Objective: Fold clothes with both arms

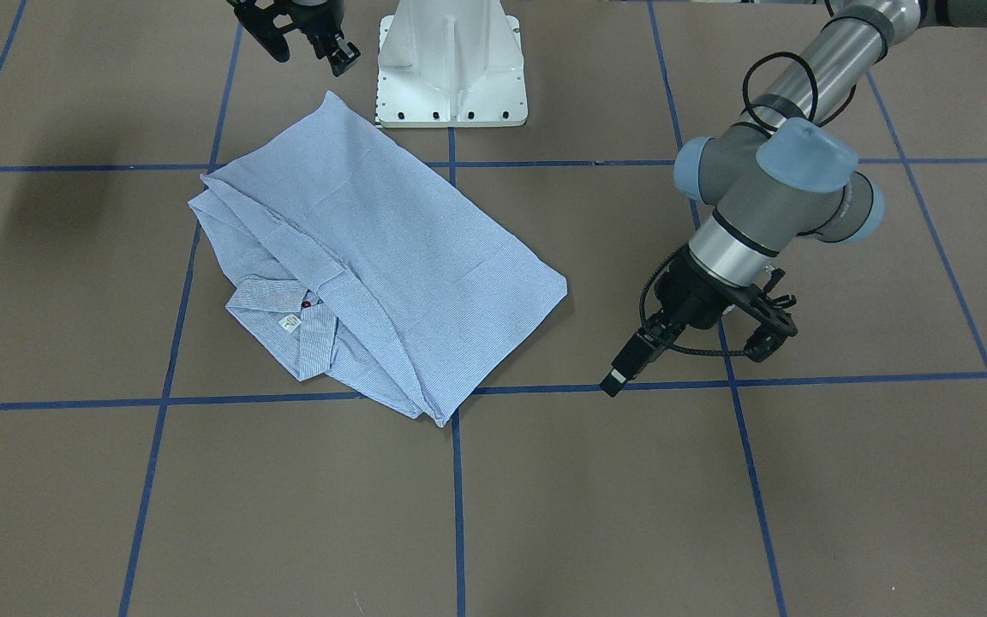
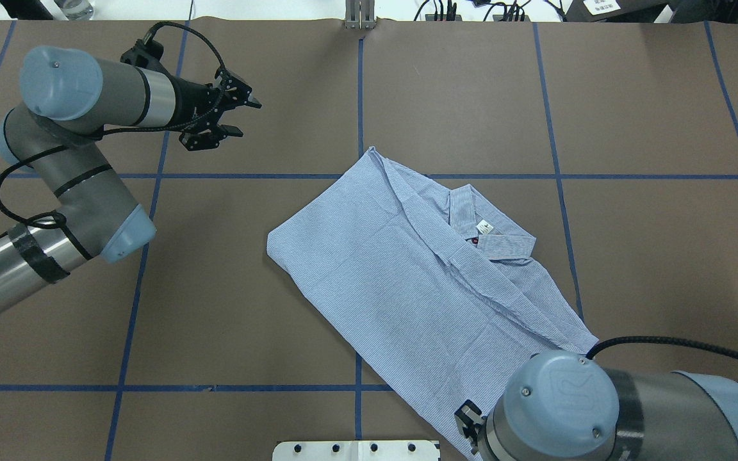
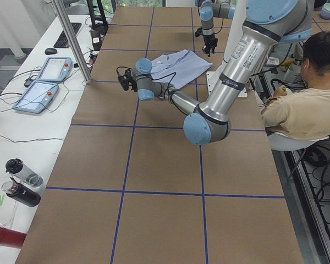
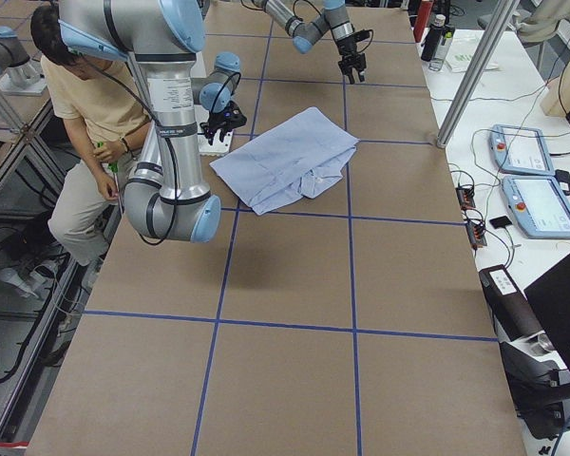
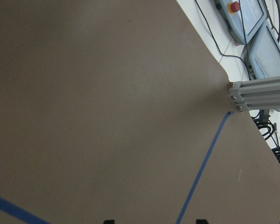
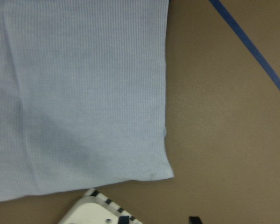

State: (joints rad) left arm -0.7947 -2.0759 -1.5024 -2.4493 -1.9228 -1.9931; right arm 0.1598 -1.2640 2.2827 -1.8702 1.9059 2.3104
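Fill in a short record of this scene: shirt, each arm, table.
Shirt: folded, lying flat on table, collar showing
Left arm: jaws open, empty, away from shirt
Right arm: jaws open, empty, by shirt corner near base
Table: brown, blue grid lines

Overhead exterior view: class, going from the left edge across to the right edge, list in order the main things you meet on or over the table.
left arm → left hand → shirt → right arm
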